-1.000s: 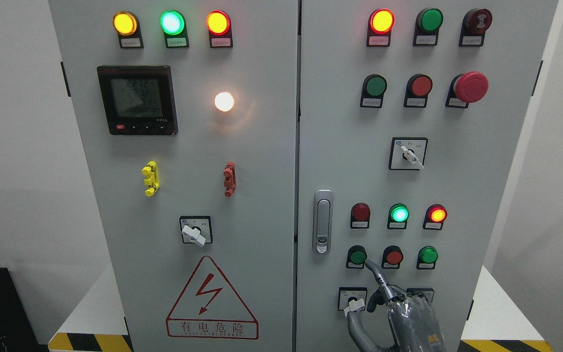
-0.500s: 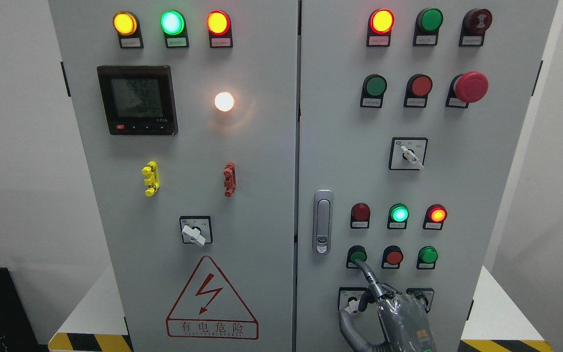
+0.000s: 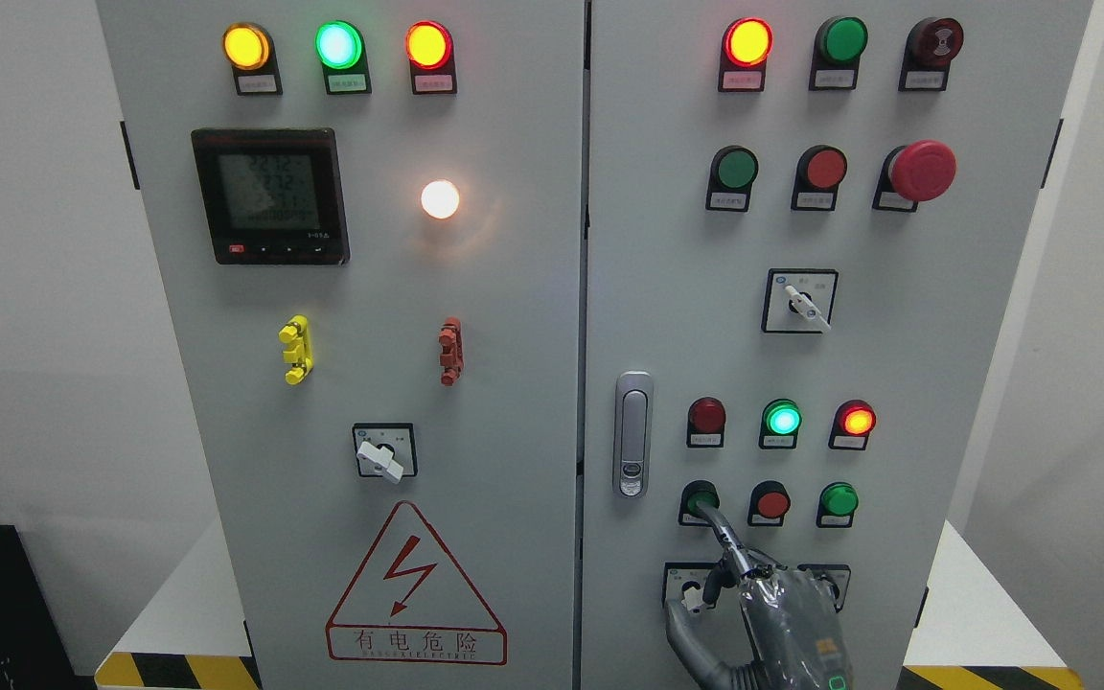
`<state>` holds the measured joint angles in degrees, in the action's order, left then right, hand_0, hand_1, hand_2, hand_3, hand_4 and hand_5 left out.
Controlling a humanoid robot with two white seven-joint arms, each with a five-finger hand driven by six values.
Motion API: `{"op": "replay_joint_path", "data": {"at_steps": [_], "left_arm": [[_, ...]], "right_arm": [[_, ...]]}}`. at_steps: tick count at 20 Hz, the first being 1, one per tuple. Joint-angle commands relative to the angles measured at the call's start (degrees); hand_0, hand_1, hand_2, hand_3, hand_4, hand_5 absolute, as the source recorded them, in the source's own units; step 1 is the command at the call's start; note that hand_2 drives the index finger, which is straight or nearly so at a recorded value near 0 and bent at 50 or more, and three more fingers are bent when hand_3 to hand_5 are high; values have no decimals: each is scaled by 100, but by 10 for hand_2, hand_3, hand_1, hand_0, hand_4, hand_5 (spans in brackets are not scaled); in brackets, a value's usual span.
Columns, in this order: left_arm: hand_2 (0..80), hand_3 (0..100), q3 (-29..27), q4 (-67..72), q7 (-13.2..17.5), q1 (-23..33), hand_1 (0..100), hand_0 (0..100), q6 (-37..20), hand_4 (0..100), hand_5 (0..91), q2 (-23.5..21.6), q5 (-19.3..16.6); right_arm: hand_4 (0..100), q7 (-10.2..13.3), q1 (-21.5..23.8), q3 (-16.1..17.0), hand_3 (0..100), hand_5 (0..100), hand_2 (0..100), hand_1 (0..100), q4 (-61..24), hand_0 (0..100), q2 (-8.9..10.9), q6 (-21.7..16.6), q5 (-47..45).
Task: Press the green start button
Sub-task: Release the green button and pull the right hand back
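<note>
Forefinger (image 3: 717,525) of right robot hand (image 3: 782,604) touching green button (image 3: 701,497), red button (image 3: 771,502) beside.

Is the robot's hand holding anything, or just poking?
Nothing is held. The right hand only points one finger, its tip on the green button.

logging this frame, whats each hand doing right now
Right hand: fingers curled, holding nothing, index finger extended with its tip on the green start button.
Left hand: not in view.
</note>
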<state>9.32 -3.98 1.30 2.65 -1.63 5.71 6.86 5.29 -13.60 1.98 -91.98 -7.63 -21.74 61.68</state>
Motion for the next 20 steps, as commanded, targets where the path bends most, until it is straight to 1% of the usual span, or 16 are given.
{"op": "replay_joint_path", "data": {"at_steps": [1,8,12,20], "left_arm": [[0,0,0,2,2,7,556,120,-4,0,0,0,0],[0,0,0,-6,2,-2,556,120,-4,0,0,0,0],[0,0,0,-6,2,7,556,120,5,0,0,0,0],[0,0,0,2,2,7,556,120,-4,0,0,0,0]], "right_arm": [[669,-11,-55,22,705,731,0,277,181,532,-2,21,2],[673,-2,-29,31,706,731,0,272,75,546,-2,3,-103],[674,-63,85,13,704,731,0,266,-205,563,-10,-6,-498],[664,-90,621,-31,703,721,0,253,-786,558,-2,-41,-1228]]}}
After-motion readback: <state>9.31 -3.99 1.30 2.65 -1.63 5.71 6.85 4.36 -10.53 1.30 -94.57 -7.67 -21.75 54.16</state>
